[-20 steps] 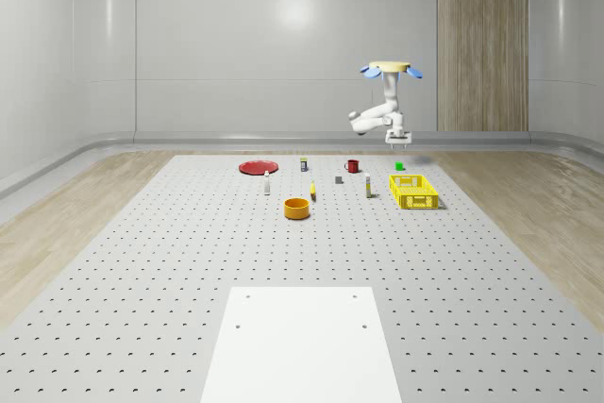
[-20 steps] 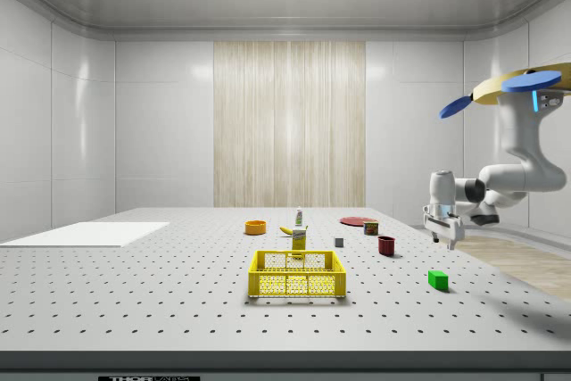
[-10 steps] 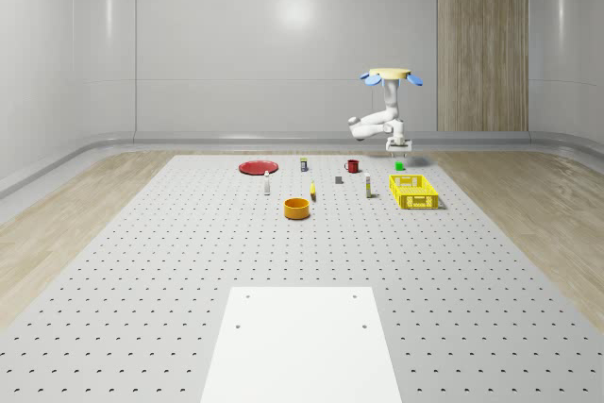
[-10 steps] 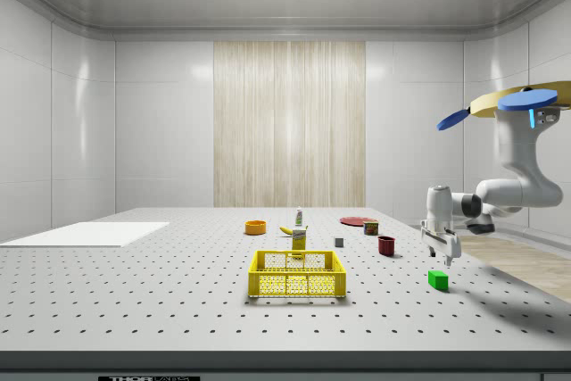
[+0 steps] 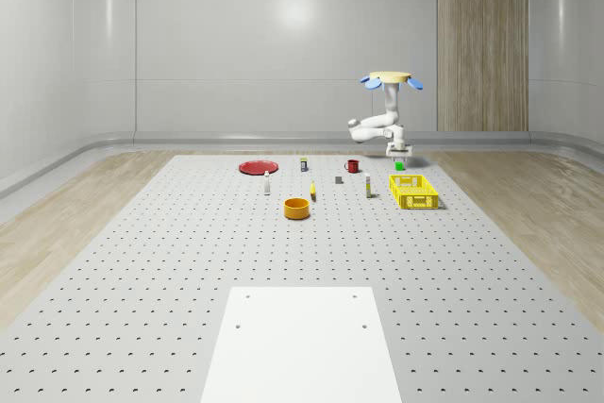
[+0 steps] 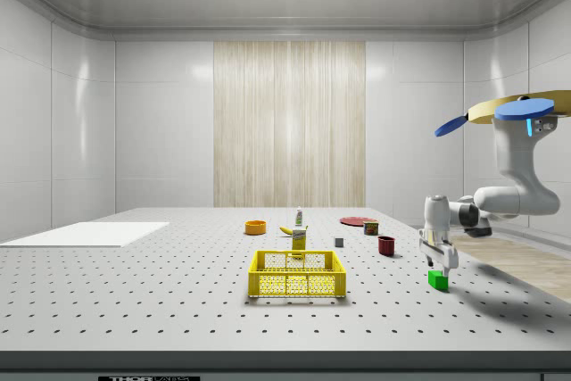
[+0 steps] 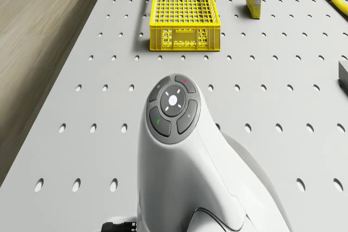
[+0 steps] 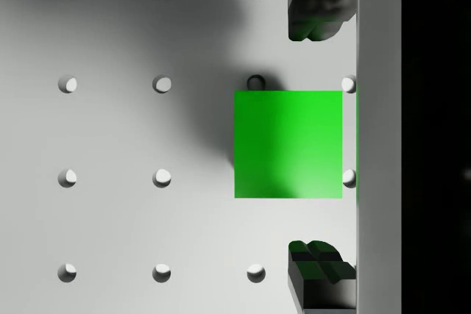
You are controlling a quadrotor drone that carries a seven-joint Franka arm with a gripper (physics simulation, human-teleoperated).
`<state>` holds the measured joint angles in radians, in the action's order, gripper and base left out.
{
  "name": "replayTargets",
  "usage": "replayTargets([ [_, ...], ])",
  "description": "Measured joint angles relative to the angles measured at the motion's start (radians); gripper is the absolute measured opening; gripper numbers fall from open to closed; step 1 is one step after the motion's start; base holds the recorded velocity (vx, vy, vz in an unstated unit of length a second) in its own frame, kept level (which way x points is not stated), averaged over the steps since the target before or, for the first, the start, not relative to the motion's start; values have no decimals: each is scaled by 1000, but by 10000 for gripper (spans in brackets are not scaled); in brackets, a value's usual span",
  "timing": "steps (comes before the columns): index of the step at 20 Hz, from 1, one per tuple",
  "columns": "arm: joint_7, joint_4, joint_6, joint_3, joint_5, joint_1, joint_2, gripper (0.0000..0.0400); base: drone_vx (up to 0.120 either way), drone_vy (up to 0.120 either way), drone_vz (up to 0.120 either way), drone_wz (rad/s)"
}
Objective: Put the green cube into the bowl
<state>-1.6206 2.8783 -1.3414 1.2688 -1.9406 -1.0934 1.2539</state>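
Gripper (image 6: 439,266) hangs spread just over the green cube (image 6: 437,280) on the table (image 6: 134,301), fingers (image 8: 316,12) straddling it, drone hovering above. Closing off-centre could nudge it aside. Toward the bowl (image 5: 297,208) stand the yellow basket (image 5: 414,192), red mug (image 5: 352,166) and small box (image 5: 368,189).

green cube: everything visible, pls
The cube is plain bright green, matte, with sharp edges and no markings. It sits flat on the perforated table, past the far end of the yellow crate in the whole-scene view. The end effector hangs right above it, fingers open and straddling it with gaps on both sides; nothing but the table touches it. The drone hovers above.
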Motion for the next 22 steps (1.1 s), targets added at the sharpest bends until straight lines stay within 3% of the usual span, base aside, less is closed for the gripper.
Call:
replayTargets([
  [16,-2,-22,-89,-72,-54,-12,65,400,0,0,0,0],
  [22,-6,-25,-105,-75,-54,-17,79,290,0,0,0,0],
])
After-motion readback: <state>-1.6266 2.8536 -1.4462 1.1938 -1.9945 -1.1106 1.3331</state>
